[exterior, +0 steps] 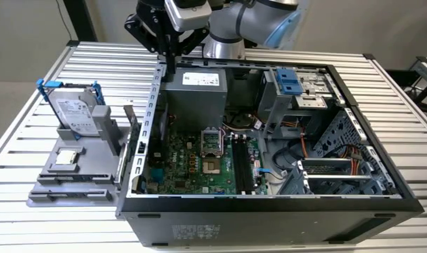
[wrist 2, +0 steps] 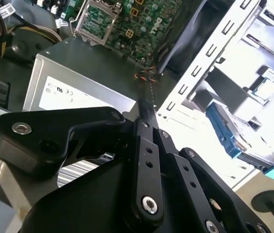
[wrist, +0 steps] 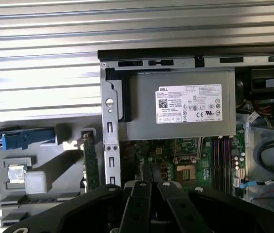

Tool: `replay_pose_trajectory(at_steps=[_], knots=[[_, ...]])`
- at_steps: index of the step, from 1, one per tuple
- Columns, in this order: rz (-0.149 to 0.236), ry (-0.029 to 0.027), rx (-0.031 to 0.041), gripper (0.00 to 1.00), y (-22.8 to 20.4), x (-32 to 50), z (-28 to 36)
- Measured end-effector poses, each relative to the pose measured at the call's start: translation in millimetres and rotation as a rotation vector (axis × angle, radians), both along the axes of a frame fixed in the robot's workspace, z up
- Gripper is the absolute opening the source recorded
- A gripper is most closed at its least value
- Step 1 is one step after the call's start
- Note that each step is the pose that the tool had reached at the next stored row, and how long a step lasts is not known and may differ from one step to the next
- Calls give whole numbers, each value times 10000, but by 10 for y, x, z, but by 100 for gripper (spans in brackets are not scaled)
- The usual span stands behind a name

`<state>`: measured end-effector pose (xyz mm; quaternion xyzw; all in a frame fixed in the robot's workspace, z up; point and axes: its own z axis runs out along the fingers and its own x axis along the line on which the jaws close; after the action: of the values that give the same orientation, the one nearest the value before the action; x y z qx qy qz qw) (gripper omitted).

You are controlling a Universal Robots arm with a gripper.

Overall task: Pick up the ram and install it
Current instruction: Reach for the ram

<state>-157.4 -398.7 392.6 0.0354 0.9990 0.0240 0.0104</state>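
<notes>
The ram point(wrist: 91, 162) is a thin greenish board standing on edge in the grey holder point(wrist: 44, 160), just outside the open computer case's side wall. In the exterior view the ram point(exterior: 131, 136) shows as a narrow upright strip beside that wall. My gripper point(exterior: 169, 64) hangs above the case's far corner, over the edge of the power supply point(exterior: 196, 95), well away from the ram. Its black fingers point(wrist 2: 145, 121) meet at a point with nothing between them. The motherboard's black memory slots point(exterior: 241, 167) lie inside the case.
On the grey holder stand a silver hard drive in a blue-handled frame point(exterior: 76, 113) and a small square processor chip point(exterior: 67, 156). The case point(exterior: 269, 203) holds cables, drive bays and the open processor socket point(exterior: 210, 141). A ribbed metal table point(exterior: 30, 211) lies all around.
</notes>
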Motion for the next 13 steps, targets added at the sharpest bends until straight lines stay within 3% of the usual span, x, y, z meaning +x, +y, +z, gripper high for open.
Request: replay_pose_trajectory(at_steps=[13], knots=[[-1,0,0,0,0,-304,0]])
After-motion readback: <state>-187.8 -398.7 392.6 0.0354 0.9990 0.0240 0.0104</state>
